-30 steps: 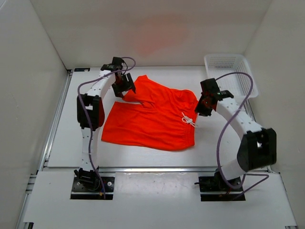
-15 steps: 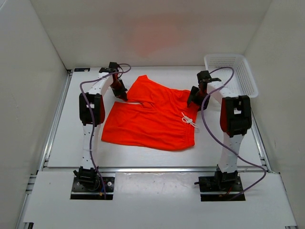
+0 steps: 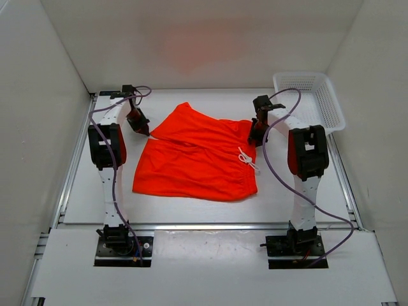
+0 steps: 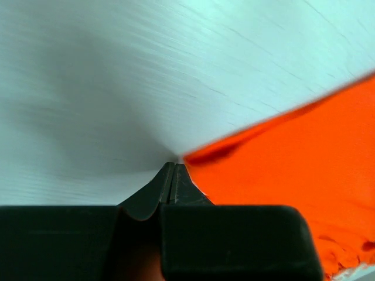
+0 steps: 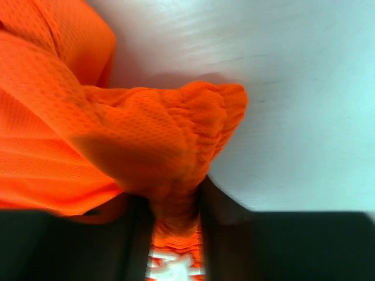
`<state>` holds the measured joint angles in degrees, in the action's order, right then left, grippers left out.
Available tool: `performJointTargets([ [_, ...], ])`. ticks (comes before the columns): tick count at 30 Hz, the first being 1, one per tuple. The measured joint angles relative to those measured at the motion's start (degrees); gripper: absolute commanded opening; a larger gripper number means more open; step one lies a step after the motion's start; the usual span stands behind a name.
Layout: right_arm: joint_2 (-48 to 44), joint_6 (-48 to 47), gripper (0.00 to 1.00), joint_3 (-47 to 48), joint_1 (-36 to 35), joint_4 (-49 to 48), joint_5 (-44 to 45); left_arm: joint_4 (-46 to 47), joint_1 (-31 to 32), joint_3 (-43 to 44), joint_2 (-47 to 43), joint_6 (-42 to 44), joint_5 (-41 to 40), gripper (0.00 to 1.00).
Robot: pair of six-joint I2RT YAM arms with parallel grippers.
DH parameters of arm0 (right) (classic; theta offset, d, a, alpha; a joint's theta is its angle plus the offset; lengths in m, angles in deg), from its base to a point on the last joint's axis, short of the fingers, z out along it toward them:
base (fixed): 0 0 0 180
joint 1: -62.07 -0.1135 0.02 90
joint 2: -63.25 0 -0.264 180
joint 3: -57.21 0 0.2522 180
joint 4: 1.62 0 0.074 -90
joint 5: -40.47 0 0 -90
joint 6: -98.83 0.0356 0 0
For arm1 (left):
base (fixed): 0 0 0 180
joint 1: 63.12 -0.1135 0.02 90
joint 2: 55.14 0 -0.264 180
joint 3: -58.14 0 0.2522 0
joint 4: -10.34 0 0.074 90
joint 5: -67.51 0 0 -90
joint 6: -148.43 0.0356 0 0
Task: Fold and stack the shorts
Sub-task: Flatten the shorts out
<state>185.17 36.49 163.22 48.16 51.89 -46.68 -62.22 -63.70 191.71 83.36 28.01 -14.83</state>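
Observation:
The orange-red shorts (image 3: 197, 162) lie spread flat mid-table, white drawstring (image 3: 247, 158) at their right end. My left gripper (image 3: 143, 127) sits at the near-left corner of the upper leg. In the left wrist view its jaws (image 4: 173, 167) are pressed together, and the hem of the shorts (image 4: 293, 152) runs taut from their tip. My right gripper (image 3: 257, 132) stands at the far-right waistband corner. The right wrist view shows bunched waistband of the shorts (image 5: 164, 140) clamped between the right gripper's (image 5: 176, 202) fingers, with the drawstring (image 5: 173, 272) below.
A white plastic basket (image 3: 309, 95) stands at the far right corner, just behind the right arm. White walls enclose the table on the left, back and right. A metal rail (image 3: 204, 225) runs along the near edge.
The left gripper closed at the leg hem and moved left, drawing that corner outward. The right arm swung in, still closed on the waistband. The shorts shifted slightly left.

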Motion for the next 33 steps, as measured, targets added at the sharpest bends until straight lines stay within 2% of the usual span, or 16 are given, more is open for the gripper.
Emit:
performJointTargets([
  [3, 1.9, -0.5, 0.16, 3.5, -0.1, 1.8, -0.7, 0.2, -1.5, -0.7, -0.4, 0.0, -1.1, 0.1],
  [6, 5.1, -1.4, 0.14, 9.5, -0.1, 3.2, -0.5, 0.5, -2.8, -1.3, -0.5, 0.0, -1.2, 0.1],
  [7, 6.0, -1.4, 0.19, 11.2, -0.1, 3.2, -0.1, 0.5, -3.1, -1.3, -0.6, 0.0, -1.5, 0.1],
  [8, 6.7, -1.6, 0.32, 12.3, -0.1, 3.3, 0.2, 0.6, -3.4, -1.3, -0.6, 0.0, -1.6, 0.1],
  [10, 7.1, -1.6, 0.68, 13.6, -0.1, 3.8, 0.9, 0.5, -3.8, -1.3, -0.6, 0.2, -1.9, 0.1],
  [11, 7.0, -2.0, 0.75, 13.8, -0.1, 4.1, 1.2, 0.4, -3.9, -1.3, -0.6, 0.3, -2.0, 0.1],
  [14, 5.8, -2.3, 0.83, 13.5, -0.5, 4.6, 2.4, 0.1, -3.8, -2.3, -1.6, 0.5, -2.3, 0.1],
  [19, -3.8, -2.0, 0.77, 6.4, -1.9, 5.1, 4.2, -0.6, -3.8, -8.7, -9.6, 0.6, -2.7, 0.14],
  [20, -5.9, -1.9, 0.75, 5.1, -2.2, 5.1, 4.4, -0.7, -3.7, -9.6, -11.5, 0.6, -2.7, 0.18],
  [21, -7.8, -1.8, 0.74, 4.1, -2.4, 5.1, 4.5, -0.8, -3.5, -9.8, -13.3, 0.7, -2.7, 0.3],
  [24, -11.5, -1.7, 0.74, 3.3, -2.6, 4.8, 5.0, -1.0, -2.9, -6.6, -15.5, 1.4, -2.1, 0.48],
  [25, -11.6, -1.7, 0.74, 3.4, -2.6, 4.7, 5.1, -0.7, -2.3, -3.7, -14.8, 1.7, -1.8, 0.66],
  [26, -11.6, -1.9, 0.74, 3.7, -2.6, 4.7, 5.5, -1.0, -1.6, -0.2, -13.7, 2.4, -1.7, 0.73],
  [29, -9.6, -2.6, 0.72, 5.5, -2.6, 5.4, 6.3, -1.3, 1.7, 14.6, -6.4, 3.0, -1.2, 0.82],
  [31, -6.9, -3.0, 0.72, 8.7, -2.6, 5.9, 6.5, -1.4, 4.0, 22.4, -1.1, 3.7, -1.0, 0.85],
  [33, -3.7, -3.3, 0.72, 12.8, -2.6, 6.5, 6.6, -0.5, 5.7, 26.0, 2.9, 4.3, -0.7, 0.92],
])
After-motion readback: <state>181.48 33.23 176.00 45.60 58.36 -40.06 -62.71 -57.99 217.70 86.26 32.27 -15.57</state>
